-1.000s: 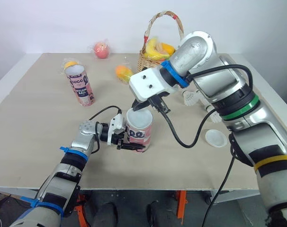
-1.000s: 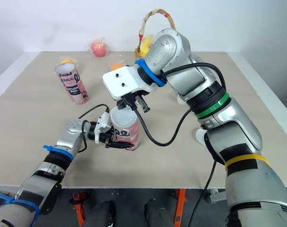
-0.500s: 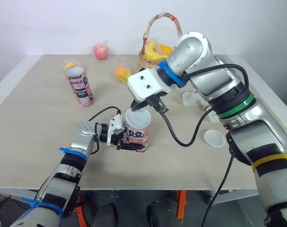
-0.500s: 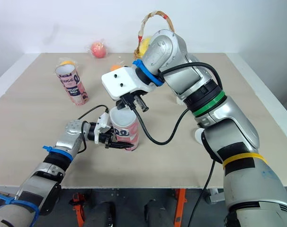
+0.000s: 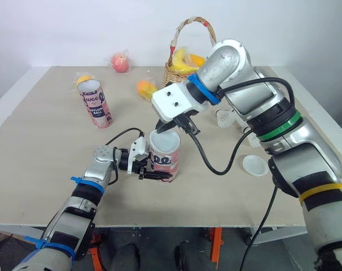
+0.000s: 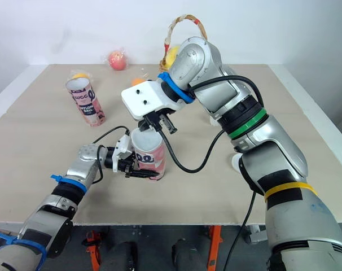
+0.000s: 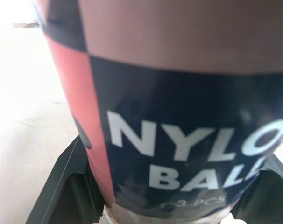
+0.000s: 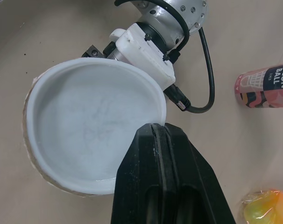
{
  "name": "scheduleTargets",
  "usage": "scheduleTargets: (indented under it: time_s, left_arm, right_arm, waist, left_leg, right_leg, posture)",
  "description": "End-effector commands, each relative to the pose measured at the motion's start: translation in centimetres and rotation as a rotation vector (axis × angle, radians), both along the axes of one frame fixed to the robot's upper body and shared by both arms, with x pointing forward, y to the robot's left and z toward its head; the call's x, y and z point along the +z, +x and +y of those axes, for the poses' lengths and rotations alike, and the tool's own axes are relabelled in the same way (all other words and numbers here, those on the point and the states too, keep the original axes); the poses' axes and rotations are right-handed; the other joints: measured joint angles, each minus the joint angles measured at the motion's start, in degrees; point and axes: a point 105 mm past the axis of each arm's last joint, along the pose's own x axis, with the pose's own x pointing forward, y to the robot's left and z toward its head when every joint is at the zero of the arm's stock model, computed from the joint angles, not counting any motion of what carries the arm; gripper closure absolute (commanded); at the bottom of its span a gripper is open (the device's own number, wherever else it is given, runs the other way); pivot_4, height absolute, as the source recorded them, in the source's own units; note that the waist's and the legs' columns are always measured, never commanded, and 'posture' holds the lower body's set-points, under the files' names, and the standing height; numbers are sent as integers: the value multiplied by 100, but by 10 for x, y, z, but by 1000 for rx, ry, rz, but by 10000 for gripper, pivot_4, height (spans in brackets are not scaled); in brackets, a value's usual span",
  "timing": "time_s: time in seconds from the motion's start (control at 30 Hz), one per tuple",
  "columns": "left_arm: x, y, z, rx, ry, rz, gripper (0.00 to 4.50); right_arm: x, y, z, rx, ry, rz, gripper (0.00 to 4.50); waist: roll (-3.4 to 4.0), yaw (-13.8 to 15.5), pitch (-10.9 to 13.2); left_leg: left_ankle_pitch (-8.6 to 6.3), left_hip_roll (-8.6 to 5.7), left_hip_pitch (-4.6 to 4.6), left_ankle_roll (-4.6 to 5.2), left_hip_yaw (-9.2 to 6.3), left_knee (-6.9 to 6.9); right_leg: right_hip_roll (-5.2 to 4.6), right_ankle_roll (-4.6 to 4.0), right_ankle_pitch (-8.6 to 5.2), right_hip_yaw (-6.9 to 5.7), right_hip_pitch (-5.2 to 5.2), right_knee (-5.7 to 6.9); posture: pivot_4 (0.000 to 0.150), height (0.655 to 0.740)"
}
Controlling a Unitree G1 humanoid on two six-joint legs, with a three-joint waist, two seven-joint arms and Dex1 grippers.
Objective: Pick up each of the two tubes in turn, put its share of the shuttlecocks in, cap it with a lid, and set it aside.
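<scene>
A pink and navy tube stands upright near the table's front middle, with a white lid lying on its mouth. My left gripper is shut on the tube low down, one finger on each side of it. My right gripper is shut, its tips resting on the lid's rim from above. The second tube stands upright at the back left, white showing at its top. A second white lid lies on the table at the right. A shuttlecock lies behind my right arm.
A wicker basket with bananas stands at the back centre. A wrapped orange fruit lies to its left, a pink fruit sits at the far edge, and another orange fruit rests behind the second tube.
My right arm has edged slightly to the left over the tube. The left gripper and the tube have stayed put.
</scene>
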Motion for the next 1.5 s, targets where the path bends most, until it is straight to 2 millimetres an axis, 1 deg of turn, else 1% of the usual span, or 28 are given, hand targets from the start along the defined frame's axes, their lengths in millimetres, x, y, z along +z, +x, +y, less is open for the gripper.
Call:
scheduleTargets:
  time_s: [0.03,0.1,0.23,0.33,0.5,0.7,0.8,0.87,0.9,1.0,1.03,1.07,1.1,1.13,1.3,1.4,1.47,1.5]
  left_arm:
    - [-15,-1,14,40,55,38,16305]
    - [-15,-1,13,39,56,38,16305]
    - [-15,-1,14,38,57,39,16305]
    - [-15,-1,14,38,58,40,16305]
    - [-15,-1,15,38,61,40,16305]
    - [-14,-1,16,39,61,38,16305]
    - [-14,-1,17,40,63,40,16305]
    - [-14,-1,17,41,63,41,16305]
    - [-14,-1,18,42,63,41,16305]
    - [-13,0,18,43,63,42,16305]
    - [-13,0,18,44,63,42,16305]
    - [-13,0,18,44,63,42,16305]
    - [-13,0,18,44,63,43,16305]
    - [-13,0,18,43,63,43,16305]
    - [-13,0,18,42,63,45,16305]
    - [-13,0,18,42,62,44,16305]
    - [-13,0,17,42,62,44,16305]
    - [-13,0,17,41,62,44,16305]
  right_arm:
    - [-34,7,-14,-53,-144,82,44577]
    - [-32,6,-14,-53,-132,90,44577]
    - [-13,-2,-10,-36,-59,118,44577]
    - [-6,-5,-11,-26,-42,118,44577]
    - [-7,-7,-11,-18,-43,112,44577]
    - [-8,-10,-13,11,-48,69,44577]
    - [-9,-14,-13,72,-36,17,44577]
    - [-10,-11,-12,59,-11,6,38105]
    - [-11,-11,-12,57,-7,7,37003]
    - [-12,-13,-15,55,-12,20,24430]
    - [-12,-14,-16,50,-9,24,18785]
    - [-11,-12,-17,32,2,29,14120]
    - [-9,-11,-18,12,11,39,10351]
    - [-6,-11,-19,2,19,45,7975]
    - [13,-14,-21,-27,102,93,7975]
    - [36,-30,-20,-10,238,233,7975]
    - [38,-34,-22,-8,251,268,7975]
    - [33,-35,-24,-8,239,278,7975]
  waist:
    - [-1,-1,-6]
    - [1,-2,-12]
    - [1,-2,-15]
    - [1,0,-14]
    - [1,2,-14]
    - [1,3,-14]
    - [0,4,-14]
    - [0,4,-14]
    - [0,3,-14]
    - [1,-8,-14]
    - [1,-10,-13]
    - [1,-10,-14]
    - [1,-10,-14]
    - [1,-10,-14]
    - [0,-10,-13]
    - [1,-9,-6]
    - [1,-9,-4]
    - [2,-10,-4]
  left_leg:
    - [0,0,0,0,0,0]
    - [0,1,2,0,1,-1]
    - [0,1,3,0,0,-4]
    - [-2,0,-1,-3,0,-9]
    - [-13,-1,-5,-6,-2,-14]
    - [-18,-1,-5,-5,-3,-18]
    - [-20,-2,-5,-8,-3,-19]
    - [-22,-2,-6,-10,-4,-20]
    - [-22,-2,-6,-10,-4,-20]
    - [-22,-1,-3,-11,-3,-20]
    - [-22,1,-1,-10,-4,-20]
    - [-22,3,1,-10,-4,-20]
    - [-22,4,3,-10,-4,-20]
    - [-22,4,4,-10,-4,-20]
    - [-22,5,0,-10,-1,-20]
    - [-22,5,-4,-10,-2,-21]
    - [-22,4,-7,-10,-2,-23]
    - [-22,5,-7,-10,-1,-23]
  right_leg:
    - [0,-1,-1,0,0,0]
    - [0,-3,-1,0,1,0]
    - [-1,-5,-2,0,1,0]
    - [-3,-5,-11,0,-1,-2]
    - [-2,16,-16,-2,-3,-3]
    - [-2,21,-22,-4,-2,-4]
    - [-2,23,-24,-4,-2,-5]
    - [-2,25,-26,-4,-1,-6]
    - [-2,25,-27,-4,-1,-6]
    - [0,22,-24,-3,-1,-6]
    - [1,18,-21,-4,-2,-5]
    - [3,15,-19,-5,-2,-5]
    - [4,13,-18,-5,-2,-5]
    - [4,12,-18,-5,-1,-5]
    - [2,10,-19,-4,-5,-5]
    - [2,9,-20,-4,-8,-5]
    - [1,6,-20,-3,-11,-5]
    - [1,5,-20,-3,-11,-5]
  posture:
    - [1500,7393]
    - [1500,7393]
    - [1500,7393]
    - [1500,7393]
    - [1500,7393]
    - [1500,7393]
    - [1500,7393]
    - [1500,7393]
    - [1500,7393]
    - [1500,7393]
    - [1500,7393]
    - [1500,7393]
    - [1500,7393]
    - [1500,7393]
    - [1500,7393]
    - [1500,7393]
    - [1500,7393]
    - [1500,7393]
